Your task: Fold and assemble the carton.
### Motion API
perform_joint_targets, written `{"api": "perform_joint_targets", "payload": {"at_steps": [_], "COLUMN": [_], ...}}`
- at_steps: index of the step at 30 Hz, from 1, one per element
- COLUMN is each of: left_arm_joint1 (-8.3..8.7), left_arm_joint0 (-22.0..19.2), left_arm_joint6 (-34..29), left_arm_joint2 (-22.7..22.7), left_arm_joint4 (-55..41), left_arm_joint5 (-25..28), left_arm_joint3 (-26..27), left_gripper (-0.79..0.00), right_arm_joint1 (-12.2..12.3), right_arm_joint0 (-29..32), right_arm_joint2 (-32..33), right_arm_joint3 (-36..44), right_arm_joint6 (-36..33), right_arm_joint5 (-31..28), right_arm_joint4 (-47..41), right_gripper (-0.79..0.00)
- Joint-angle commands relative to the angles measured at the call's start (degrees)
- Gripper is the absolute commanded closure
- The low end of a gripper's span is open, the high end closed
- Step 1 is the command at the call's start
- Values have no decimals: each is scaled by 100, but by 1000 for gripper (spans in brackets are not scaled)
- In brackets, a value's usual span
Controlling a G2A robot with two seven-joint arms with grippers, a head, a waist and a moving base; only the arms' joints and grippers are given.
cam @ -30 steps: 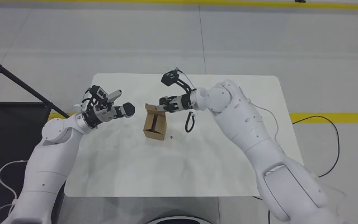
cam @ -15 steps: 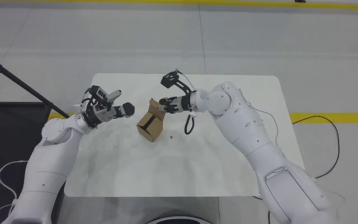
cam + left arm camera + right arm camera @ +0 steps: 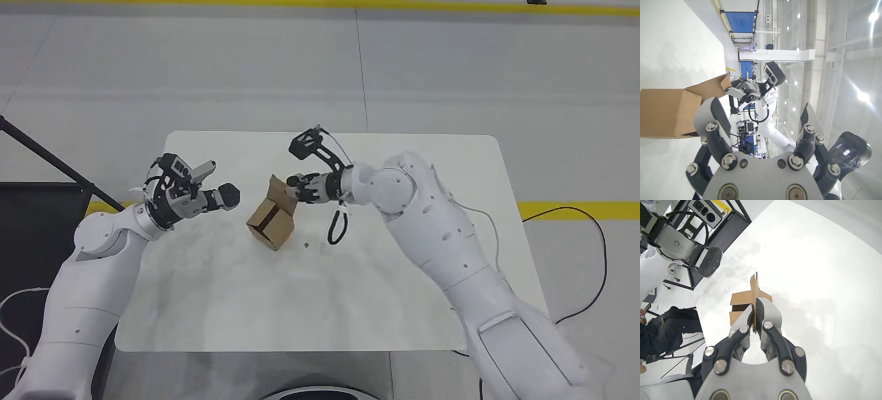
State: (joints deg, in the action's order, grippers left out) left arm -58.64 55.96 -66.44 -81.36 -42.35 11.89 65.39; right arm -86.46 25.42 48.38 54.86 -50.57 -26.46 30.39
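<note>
The carton (image 3: pixel 272 217) sits mid-bench (image 3: pixel 400 290), its body opened up but its flaps loose, the right hand (image 3: pixel 755 313) pinching one flap and the left hand (image 3: pixel 761 106) wide open nearby, so most of the folding looks undone.

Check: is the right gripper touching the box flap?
Touching. The right wrist view shows the right gripper shut on the box flap, with the cardboard edge pinched between both pads.
</note>
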Motion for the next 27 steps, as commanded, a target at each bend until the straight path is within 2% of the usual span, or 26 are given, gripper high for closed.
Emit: {"api": "perform_joint_targets", "payload": {"at_steps": [1,27], "left_arm_joint1": [1,-11], "left_arm_joint0": [10,35], "left_arm_joint6": [-4,60], "left_arm_joint2": [-8,17], "left_arm_joint4": [-2,69], "left_arm_joint5": [8,-37], "left_arm_joint3": [11,114], "left_gripper": [-785,-785], "right_arm_joint1": [39,589], "right_arm_joint0": [91,1783], "right_arm_joint2": [49,1004], "right_arm_joint3": [175,2522], "right_arm_joint6": [-13,-47], "right_arm_joint5": [91,819], "right_arm_joint4": [94,1030], "right_gripper": [0,0]}}
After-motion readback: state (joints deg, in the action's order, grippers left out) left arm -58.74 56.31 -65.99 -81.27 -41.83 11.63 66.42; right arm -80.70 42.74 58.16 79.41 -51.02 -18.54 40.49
